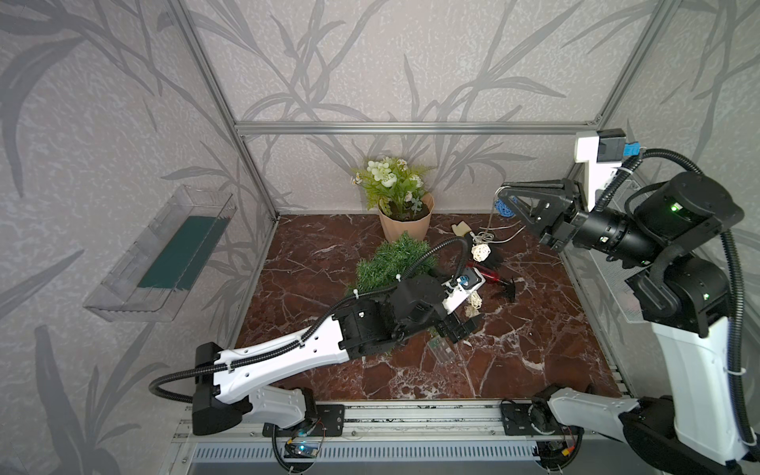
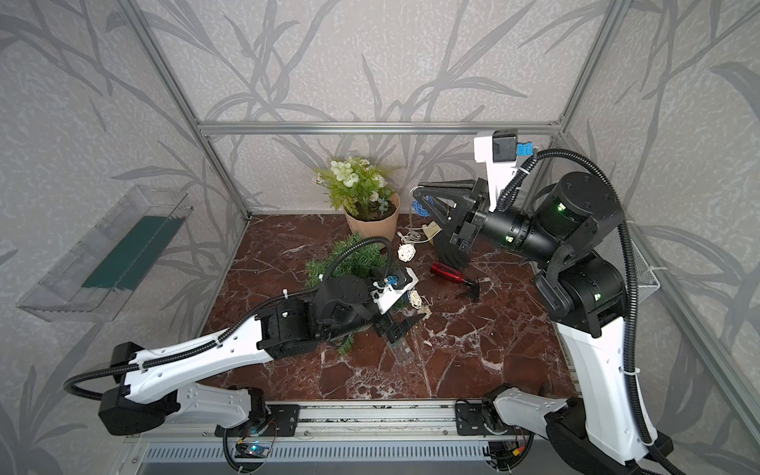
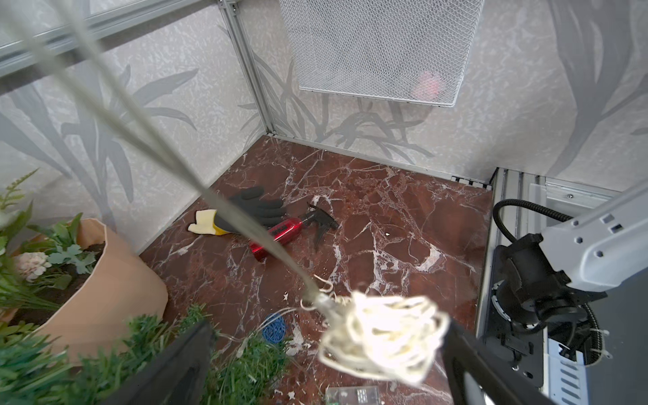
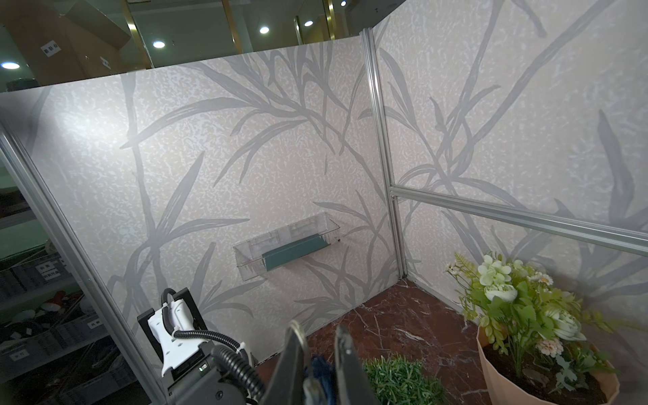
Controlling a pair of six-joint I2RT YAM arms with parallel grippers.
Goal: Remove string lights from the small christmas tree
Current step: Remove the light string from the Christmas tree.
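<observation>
The small christmas tree (image 1: 390, 263) (image 2: 345, 263) lies low on the marble table (image 1: 514, 353), partly under my left arm. The string lights' pale wire (image 1: 491, 218) runs from my raised right gripper (image 1: 502, 190) (image 4: 319, 329) down to the table. That gripper is shut on the wire with a blue ball (image 1: 506, 207) (image 4: 321, 368) between its fingers. A cream ball (image 1: 481, 252) dangles below it. Another cream ball (image 3: 382, 336) hangs untouched between the fingers of my open left gripper (image 3: 329, 326) (image 1: 466, 325). A second blue ball (image 3: 275, 328) lies against the tree. The clear battery box (image 1: 442, 349) (image 3: 352, 396) rests flat on the table.
A potted flowering plant (image 1: 405, 205) stands at the back, close behind the tree. A black glove (image 3: 259, 207) and a red spray bottle (image 3: 280, 233) lie to the right. A clear shelf (image 1: 164, 255) hangs on the left wall, a mesh basket (image 3: 378, 49) on the right wall.
</observation>
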